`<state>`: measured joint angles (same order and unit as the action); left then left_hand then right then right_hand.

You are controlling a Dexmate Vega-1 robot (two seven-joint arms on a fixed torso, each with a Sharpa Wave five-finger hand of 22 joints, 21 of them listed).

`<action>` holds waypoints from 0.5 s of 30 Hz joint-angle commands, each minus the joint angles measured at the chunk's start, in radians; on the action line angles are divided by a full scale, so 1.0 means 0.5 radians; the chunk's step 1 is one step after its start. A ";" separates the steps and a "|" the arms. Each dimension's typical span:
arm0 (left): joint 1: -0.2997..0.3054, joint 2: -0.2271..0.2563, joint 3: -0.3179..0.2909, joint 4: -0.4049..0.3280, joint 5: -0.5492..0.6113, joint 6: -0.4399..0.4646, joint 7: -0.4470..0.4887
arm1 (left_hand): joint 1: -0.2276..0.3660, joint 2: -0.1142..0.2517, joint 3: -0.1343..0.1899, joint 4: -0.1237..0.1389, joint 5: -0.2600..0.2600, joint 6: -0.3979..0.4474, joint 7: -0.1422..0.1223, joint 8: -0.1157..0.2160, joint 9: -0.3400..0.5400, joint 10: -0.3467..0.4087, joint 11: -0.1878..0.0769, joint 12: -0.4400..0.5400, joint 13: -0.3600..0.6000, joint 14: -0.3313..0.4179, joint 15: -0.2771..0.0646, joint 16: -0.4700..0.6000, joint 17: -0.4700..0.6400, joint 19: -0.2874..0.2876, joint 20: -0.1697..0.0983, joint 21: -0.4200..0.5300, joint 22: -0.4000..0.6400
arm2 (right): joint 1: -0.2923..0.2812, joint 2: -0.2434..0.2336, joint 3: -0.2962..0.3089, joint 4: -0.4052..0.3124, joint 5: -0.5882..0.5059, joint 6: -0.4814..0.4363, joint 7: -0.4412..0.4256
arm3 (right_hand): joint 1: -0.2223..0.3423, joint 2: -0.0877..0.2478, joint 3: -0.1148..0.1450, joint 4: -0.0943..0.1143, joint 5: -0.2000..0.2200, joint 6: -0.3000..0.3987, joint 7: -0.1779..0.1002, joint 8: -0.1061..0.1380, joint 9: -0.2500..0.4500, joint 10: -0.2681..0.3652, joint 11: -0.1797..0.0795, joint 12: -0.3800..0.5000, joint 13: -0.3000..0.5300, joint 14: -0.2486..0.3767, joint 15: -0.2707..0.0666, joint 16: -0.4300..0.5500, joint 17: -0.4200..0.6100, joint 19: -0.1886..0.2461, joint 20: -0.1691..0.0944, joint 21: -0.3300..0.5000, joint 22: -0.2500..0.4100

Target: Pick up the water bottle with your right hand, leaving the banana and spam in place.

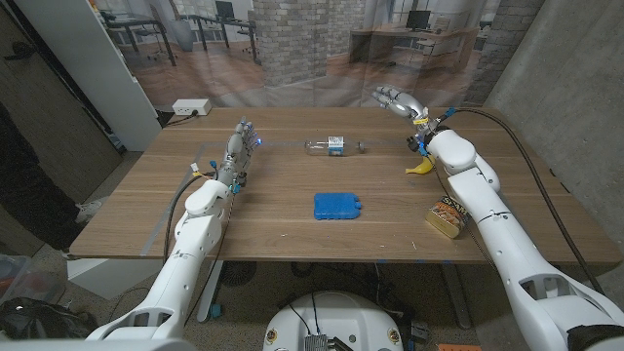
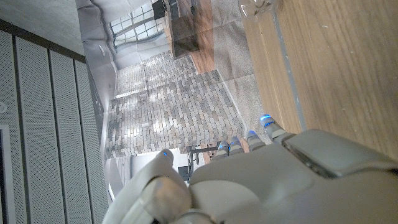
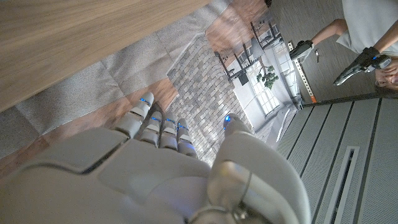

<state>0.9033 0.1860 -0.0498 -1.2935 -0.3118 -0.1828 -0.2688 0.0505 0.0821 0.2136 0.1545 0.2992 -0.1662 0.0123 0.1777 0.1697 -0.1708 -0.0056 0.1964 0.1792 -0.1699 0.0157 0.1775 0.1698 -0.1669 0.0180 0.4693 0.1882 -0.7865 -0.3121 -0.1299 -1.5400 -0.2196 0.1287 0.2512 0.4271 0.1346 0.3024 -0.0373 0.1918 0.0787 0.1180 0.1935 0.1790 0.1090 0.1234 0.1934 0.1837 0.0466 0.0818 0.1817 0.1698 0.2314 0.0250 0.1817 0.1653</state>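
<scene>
Table (image 1: 292, 234) surface carries four items; the arms enter from the near corners. Right arm extends far forward, with the right hand (image 1: 400, 98) raised above the far edge, fingers spread and holding nothing. Left hand (image 1: 239, 148) is held above the table at the left side, fingers extended upward and apart, also empty.

Spam (image 1: 448, 216) sits near the right arm's forearm, toward the near right of the table. Blue pack (image 1: 337, 205) lies at mid-table, nearer the robot than the bottle. Banana (image 1: 420, 167) lies just beside the right wrist, on its inner side.

Water bottle (image 1: 334, 146) lies on its side in the far middle of the table. Its long axis runs left to right, cap end pointing toward the right hand. From the right hand's fingers, the bottle lies to the left and nearer the robot, well apart from them.

Judgement: the right hand must retract and travel leftward, then descend across the bottle's long axis. The banana lies close to that path; wrist clearance over it is the main risk.
</scene>
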 commanded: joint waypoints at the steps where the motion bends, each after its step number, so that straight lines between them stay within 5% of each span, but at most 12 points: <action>1: -0.005 -0.004 -0.005 0.020 -0.003 -0.009 0.000 | 0.009 0.075 0.005 -0.013 0.004 -0.212 0.000 0.009 0.007 -0.177 -0.003 0.007 0.006 -0.256 0.002 0.011 0.008 -0.171 0.002 -0.003 0.006 | 0.064 -0.045 -0.072 -0.027 -0.142 0.016 0.039 | 0.032 -0.001 0.005 -0.025 -0.005 0.014 0.003 0.002 0.010 0.010 -0.007 0.005 0.005 0.017 0.007 0.006 0.008 0.018 -0.004 0.015 0.003; 15: -0.016 -0.011 -0.012 0.052 -0.008 -0.021 -0.010 | 0.009 0.075 0.004 -0.013 0.003 -0.212 0.000 0.009 0.007 -0.175 -0.002 0.008 0.006 -0.256 0.002 0.011 0.008 -0.169 0.002 -0.007 0.006 | 0.157 -0.080 -0.166 -0.034 -0.297 0.023 0.108 | 0.050 0.001 0.014 -0.045 -0.008 0.015 -0.001 0.002 0.011 0.013 -0.008 0.005 0.006 0.020 0.002 0.007 0.008 0.019 -0.007 0.015 0.003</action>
<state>0.8992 0.1835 -0.0526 -1.2787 -0.3132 -0.1894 -0.2692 0.0505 0.0821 0.2136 0.1544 0.2992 -0.1662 0.0122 0.1777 0.1697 -0.1707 -0.0055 0.1964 0.1792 -0.1699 0.0157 0.1775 0.1698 -0.1669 0.0181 0.4694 0.1881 -0.7445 -0.3373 -0.1768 -1.5566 -0.3124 0.1293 0.2762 0.4377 0.1344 0.3095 -0.0526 0.1918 0.0787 0.1180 0.1935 0.1790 0.1145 0.1179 0.1934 0.1837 0.0466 0.0818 0.1818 0.1698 0.2314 0.0250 0.1818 0.1653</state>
